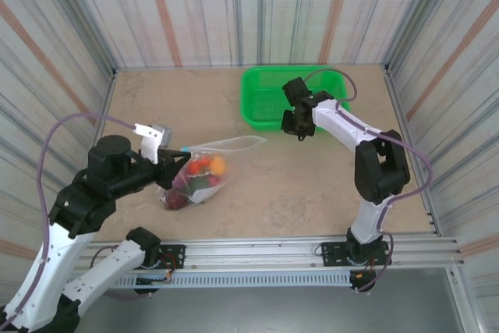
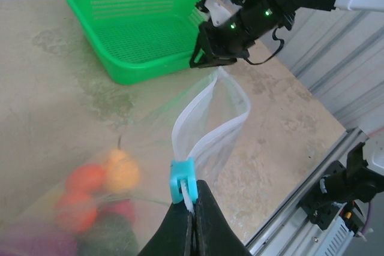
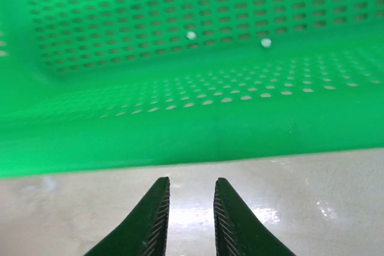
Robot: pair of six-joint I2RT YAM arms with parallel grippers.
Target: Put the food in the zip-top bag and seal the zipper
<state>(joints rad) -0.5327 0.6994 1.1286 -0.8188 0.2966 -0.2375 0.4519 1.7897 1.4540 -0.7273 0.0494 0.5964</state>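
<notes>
Starting at the top view: zip-top bag [image 1: 226, 155] held up over the table [image 1: 312, 185], left of centre, with the food [image 1: 195, 178] bunched inside its near-left end in purple, red, orange and green. At the bag's left edge, left gripper [image 1: 173, 163], grip not legible from this height. Slightly right of centre, right gripper [image 1: 296, 124] just beside the near rim of a green basket [image 1: 257, 79], well apart from the bag.

Left wrist view: left gripper pinched tight on the zipper [image 2: 207, 118], just below its light-blue slider [image 2: 182, 179]; whitish strip arching away in an open loop, mouth unsealed. Food blurred behind thin, clear film.

Right wrist view: ribbed black fingers [image 3: 157, 220] narrowly parted, nothing between, over glossy tabletop facing the basket's perforated wall.

Mottled beige surface; striped panel walls [image 1: 195, 13] on three sides.
</notes>
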